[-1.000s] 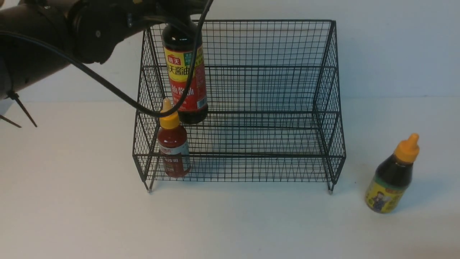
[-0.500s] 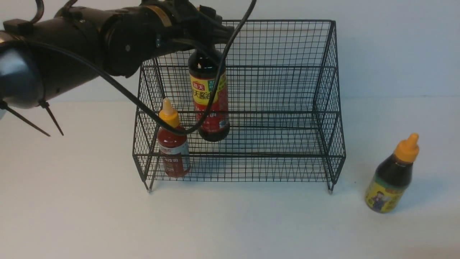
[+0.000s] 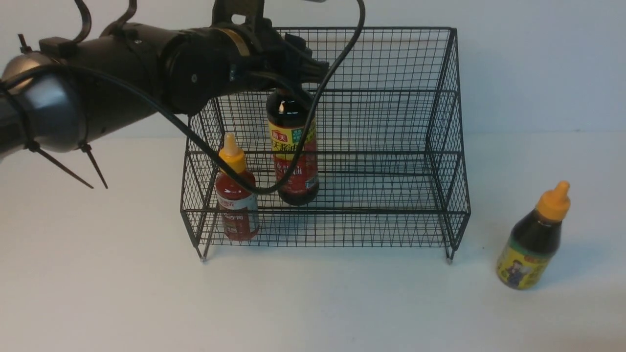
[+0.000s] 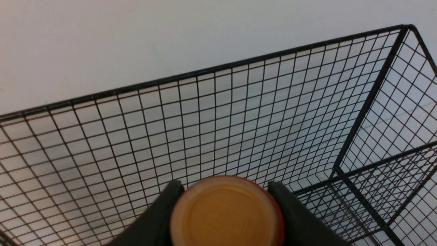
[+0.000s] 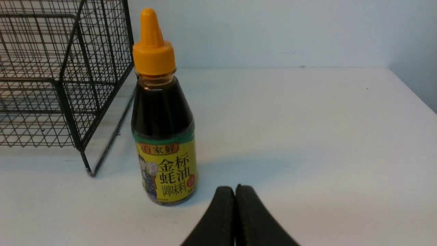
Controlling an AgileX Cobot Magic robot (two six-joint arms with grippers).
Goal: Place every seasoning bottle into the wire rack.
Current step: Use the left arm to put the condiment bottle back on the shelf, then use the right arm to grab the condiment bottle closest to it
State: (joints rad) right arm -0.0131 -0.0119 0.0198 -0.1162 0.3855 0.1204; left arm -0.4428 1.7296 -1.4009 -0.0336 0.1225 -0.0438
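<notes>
The tall dark bottle, with a red-yellow label, hangs upright inside the black wire rack. My left gripper is shut on its neck from the side. In the left wrist view its brown cap sits between the two fingers of my left gripper. I cannot tell whether its base touches the mesh. The small red bottle stands in the rack's front left corner. The small dark orange-nozzled bottle stands on the table right of the rack. My right gripper is shut and empty just short of it.
The white table runs back to a pale wall behind the rack. A black cable loops from my left arm across the rack's left side and in front of the tall bottle. The table's right edge shows in the right wrist view.
My left arm has carried the tall bottle to the right and down, deeper into the rack. The red bottle and the orange-nozzled bottle have not moved.
</notes>
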